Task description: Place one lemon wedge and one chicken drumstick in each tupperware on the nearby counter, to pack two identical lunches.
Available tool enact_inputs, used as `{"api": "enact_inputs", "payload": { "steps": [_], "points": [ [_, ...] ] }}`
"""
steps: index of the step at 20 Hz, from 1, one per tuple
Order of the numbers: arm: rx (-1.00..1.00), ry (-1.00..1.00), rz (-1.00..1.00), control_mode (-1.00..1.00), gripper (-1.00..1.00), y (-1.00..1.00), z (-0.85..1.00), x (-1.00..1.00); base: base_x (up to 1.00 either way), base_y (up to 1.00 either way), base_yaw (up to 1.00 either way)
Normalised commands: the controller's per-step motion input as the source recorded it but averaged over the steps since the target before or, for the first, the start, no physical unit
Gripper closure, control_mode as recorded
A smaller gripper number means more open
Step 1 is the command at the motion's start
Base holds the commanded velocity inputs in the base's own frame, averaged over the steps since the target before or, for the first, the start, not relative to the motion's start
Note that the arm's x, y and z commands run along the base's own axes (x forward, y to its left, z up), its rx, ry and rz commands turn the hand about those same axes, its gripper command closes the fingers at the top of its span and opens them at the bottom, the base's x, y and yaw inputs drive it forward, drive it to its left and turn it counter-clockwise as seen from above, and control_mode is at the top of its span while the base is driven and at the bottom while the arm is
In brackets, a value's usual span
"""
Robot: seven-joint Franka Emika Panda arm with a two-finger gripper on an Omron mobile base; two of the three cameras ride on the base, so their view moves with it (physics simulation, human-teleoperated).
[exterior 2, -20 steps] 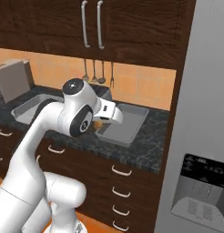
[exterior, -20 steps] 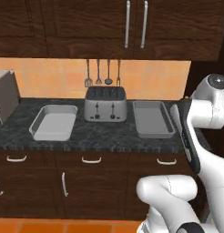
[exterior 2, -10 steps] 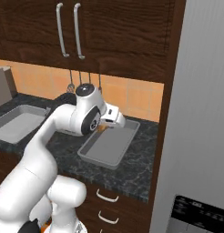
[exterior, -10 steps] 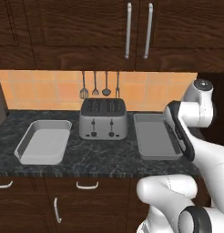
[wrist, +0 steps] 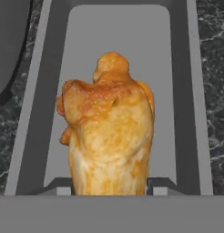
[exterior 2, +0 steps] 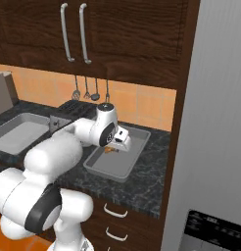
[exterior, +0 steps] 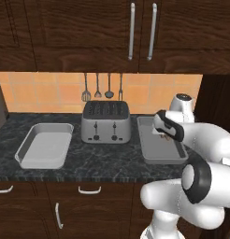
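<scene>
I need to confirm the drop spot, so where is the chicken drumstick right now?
The chicken drumstick is held in the hand, above the right tray, just right of the toaster.

Home kitchen: stone counter (exterior: 103,161) w/ toaster (exterior: 106,122), hanging utensils (exterior: 102,87), wood cabinets (exterior: 89,32), fridge (exterior 2: 210,147).

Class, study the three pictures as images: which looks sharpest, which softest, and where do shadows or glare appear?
Left base view: even flat light, crisp toaster, no glare on the counter. Right base view: softer, with dim shade under the gripper in the tupperware. Hand view: the chicken drumstick is close and slightly blurred, with no cast shadow on the tray floor.
</scene>
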Motion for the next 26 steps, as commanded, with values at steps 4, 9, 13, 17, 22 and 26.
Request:
{"api": "enact_inputs", "payload": {
  "steps": [4, 9, 13, 17, 22, 26],
  "points": [
    [-0.03, 0.05, 0.0, -1.0, -1.0, 0.09, -0.74, 0.38, 0.0, 0.0, 0.0],
    [-0.02, -0.07, 0.0, -1.0, -1.0, 0.0, -0.11, 0.01, 0.0, 0.0, 0.0],
    [0.0, -0.06, 0.0, -1.0, -1.0, 0.02, 0.36, 0.0, 0.0, 0.0, 0.0],
    [0.0, -0.11, 0.0, -1.0, -1.0, 0.09, 1.0, -0.78, 0.0, 0.0, 0.0],
    [0.0, -0.23, 0.0, -1.0, -1.0, 0.11, 1.0, -1.0, 0.0, 0.0, 0.0],
    [-0.03, -0.29, 0.0, -1.0, -1.0, 0.29, 1.0, -1.0, 0.0, 0.0, 0.0]
  ]
}}
